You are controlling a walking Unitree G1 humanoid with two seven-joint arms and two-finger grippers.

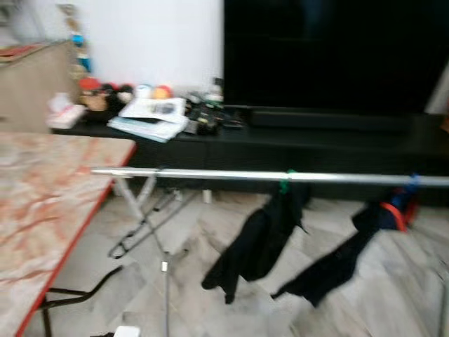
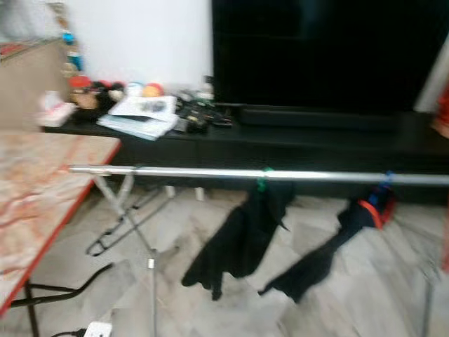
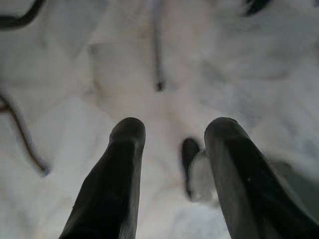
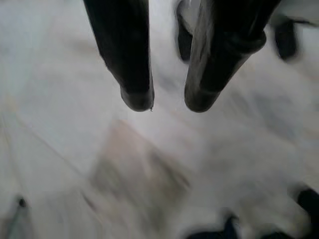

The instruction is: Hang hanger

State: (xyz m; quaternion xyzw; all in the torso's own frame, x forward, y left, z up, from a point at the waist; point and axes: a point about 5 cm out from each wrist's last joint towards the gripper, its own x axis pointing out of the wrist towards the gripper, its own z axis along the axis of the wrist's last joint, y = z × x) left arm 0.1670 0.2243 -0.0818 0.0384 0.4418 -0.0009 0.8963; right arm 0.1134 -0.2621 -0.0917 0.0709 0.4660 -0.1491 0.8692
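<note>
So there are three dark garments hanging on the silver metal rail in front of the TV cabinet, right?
Not quite: two dark garments hang on the silver metal rail, one on a green hanger hook and one near a blue and red one, as the left eye view shows.

Silver rail (image 1: 280, 175); seemingly black garments (image 1: 256, 246).
</note>
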